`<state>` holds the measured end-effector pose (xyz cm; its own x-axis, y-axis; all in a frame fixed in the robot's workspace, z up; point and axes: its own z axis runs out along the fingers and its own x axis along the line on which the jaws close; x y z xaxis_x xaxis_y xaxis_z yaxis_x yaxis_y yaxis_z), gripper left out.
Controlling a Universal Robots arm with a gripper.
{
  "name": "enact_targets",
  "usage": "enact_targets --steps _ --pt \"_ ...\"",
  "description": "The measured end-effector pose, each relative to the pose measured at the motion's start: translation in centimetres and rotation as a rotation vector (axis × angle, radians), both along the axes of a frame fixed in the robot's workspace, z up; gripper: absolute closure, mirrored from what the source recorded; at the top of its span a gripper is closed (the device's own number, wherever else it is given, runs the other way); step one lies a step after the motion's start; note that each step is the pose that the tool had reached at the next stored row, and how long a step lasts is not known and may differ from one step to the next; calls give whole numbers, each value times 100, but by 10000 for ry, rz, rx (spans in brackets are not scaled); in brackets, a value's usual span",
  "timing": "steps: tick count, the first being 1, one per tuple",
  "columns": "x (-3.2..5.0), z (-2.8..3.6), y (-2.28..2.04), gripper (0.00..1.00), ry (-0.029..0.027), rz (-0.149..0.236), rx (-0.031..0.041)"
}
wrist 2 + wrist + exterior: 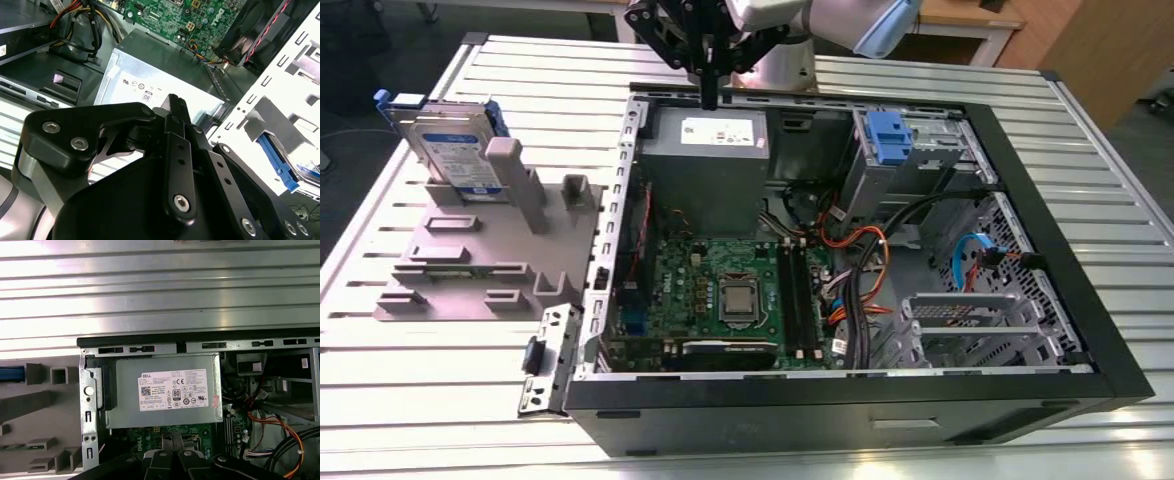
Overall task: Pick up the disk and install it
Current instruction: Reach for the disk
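The disk, silver with a white-and-blue label and blue side rails, stands upright in a grey holder on the table, at the exterior view's left of the open computer case. Its blue rail shows in the first wrist view. My gripper hangs above the case's far rim, over the grey power supply box, well apart from the disk. In both wrist views the gripper is shut with nothing between its fingers.
Inside the case lie a green motherboard, bundles of orange and black cables, a blue plastic latch on the drive cage and a metal bracket. The ribbed metal table runs all round the case.
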<state>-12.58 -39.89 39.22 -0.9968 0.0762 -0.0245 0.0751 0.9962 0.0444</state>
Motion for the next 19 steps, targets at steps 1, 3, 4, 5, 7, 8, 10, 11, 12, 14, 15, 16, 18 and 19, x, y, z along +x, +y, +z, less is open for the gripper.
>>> enact_targets --steps 1,3,4,5,7,8,10,11,12,14,15,16,18,19 --pt "-3 0 0 89 0 0 0" --pt "-10 0 0 89 0 0 0" --pt "-12 0 0 89 1 0 0" --pt "-13 0 0 89 0 0 0" --pt "-16 0 0 89 0 0 0" --pt "-17 0 0 89 0 1 0" --pt "-20 0 0 89 0 0 0" --pt "-21 0 0 89 0 0 0" --pt "-23 0 0 89 0 0 0" --pt "-45 0 0 89 0 0 0" --pt "-46 0 0 89 0 0 0" --pt "-56 -1 0 89 0 0 0" --pt "-57 -1 0 89 0 0 0" --pt "-57 -1 0 89 0 0 0"
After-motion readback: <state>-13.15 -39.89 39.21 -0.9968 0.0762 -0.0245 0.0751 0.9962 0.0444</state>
